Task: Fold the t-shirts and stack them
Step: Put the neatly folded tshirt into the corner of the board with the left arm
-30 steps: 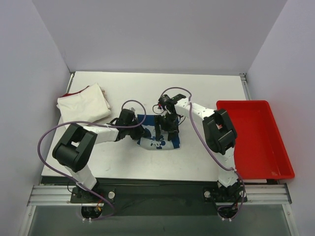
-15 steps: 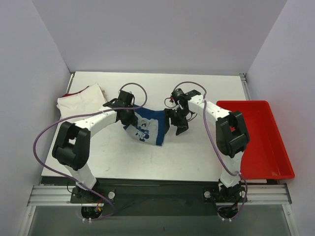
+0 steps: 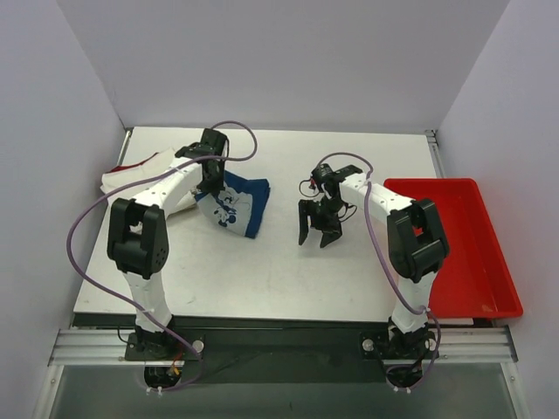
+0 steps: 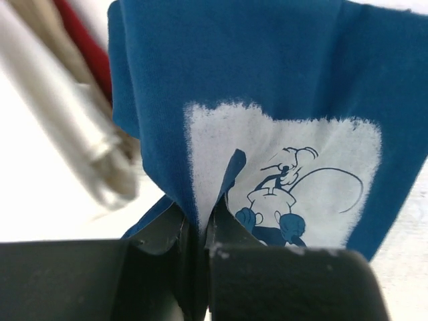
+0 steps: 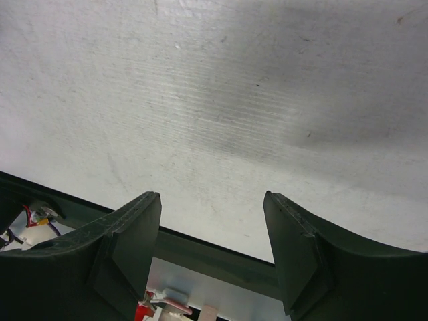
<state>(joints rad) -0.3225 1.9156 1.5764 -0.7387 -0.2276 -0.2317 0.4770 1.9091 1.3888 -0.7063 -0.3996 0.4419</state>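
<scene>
White tabletop (image 3: pixel 262 279) shows bare at the centre now. You have swung the folded blue t-shirt (image 3: pixel 234 202) out toward 10 o'clock, and it hangs just beside the cream t-shirt (image 3: pixel 131 179), so the stacking step looks close. Your left jaws are clenched on a pinched fold of the blue cloth under its white print. Your right jaws have let go and stand wide apart, empty, over bare tabletop slightly toward 3 o'clock.

Plain t-shirt (image 3: pixel 122 182) at far-left of table (image 3: pixel 262 279). Printed t-shirt (image 3: pixel 234 202) just right of it, pinched in left gripper (image 3: pixel 210 177). Right gripper (image 3: pixel 314 232) mid-table, well right of both. Tray (image 3: pixel 489 262) along table's right edge.
</scene>
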